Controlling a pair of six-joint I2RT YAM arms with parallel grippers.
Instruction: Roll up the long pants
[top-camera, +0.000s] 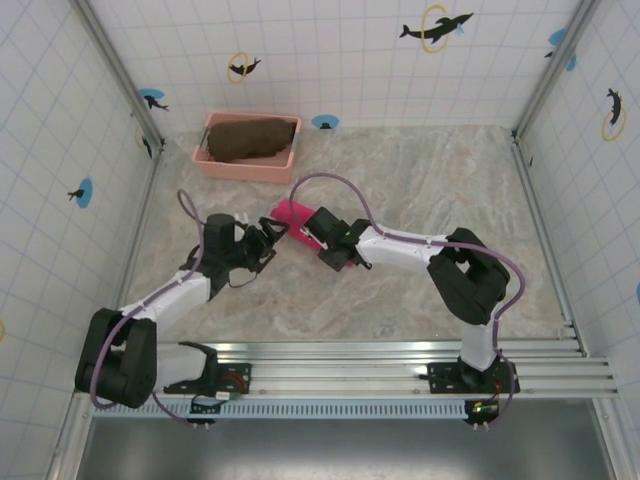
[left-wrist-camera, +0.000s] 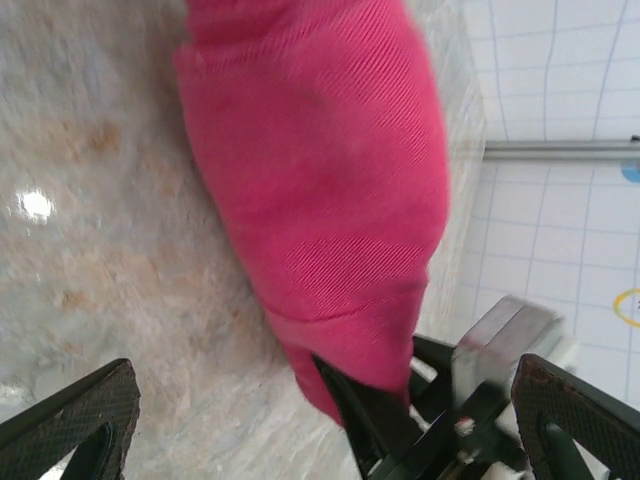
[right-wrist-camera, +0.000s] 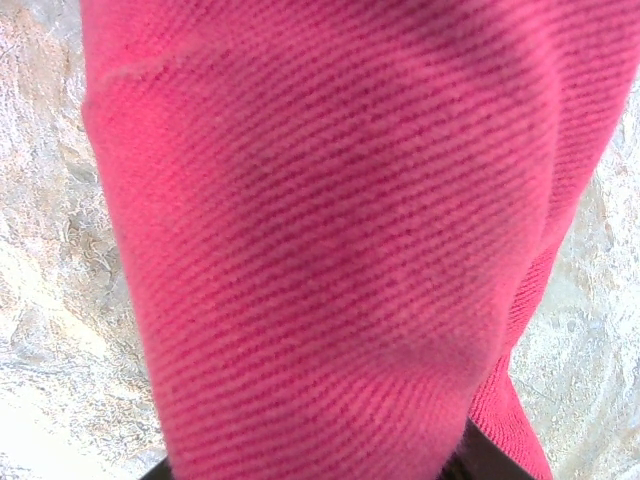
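Gripping rolled pants (top-camera: 292, 213) in narrow right claw (top-camera: 303, 228) on bench (top-camera: 420, 200), just in front of basket (top-camera: 240, 170), near its right corner. Holding left claw (top-camera: 268, 243) wide and empty, just beside pants, slightly farther from basket.

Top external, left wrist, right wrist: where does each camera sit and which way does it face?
Top external: above and behind the arms, looking down on the marbled tabletop; both arms show, left claw and right claw meeting at the bundled magenta-pink soft fabric pants.
Left wrist: on the left arm, looking past its spread fingers at the pants, the right claw gripping their end.
Right wrist: on the right arm, close against the pants; a dark finger sliver at the bottom.
Shared: both wrist views see the pants.
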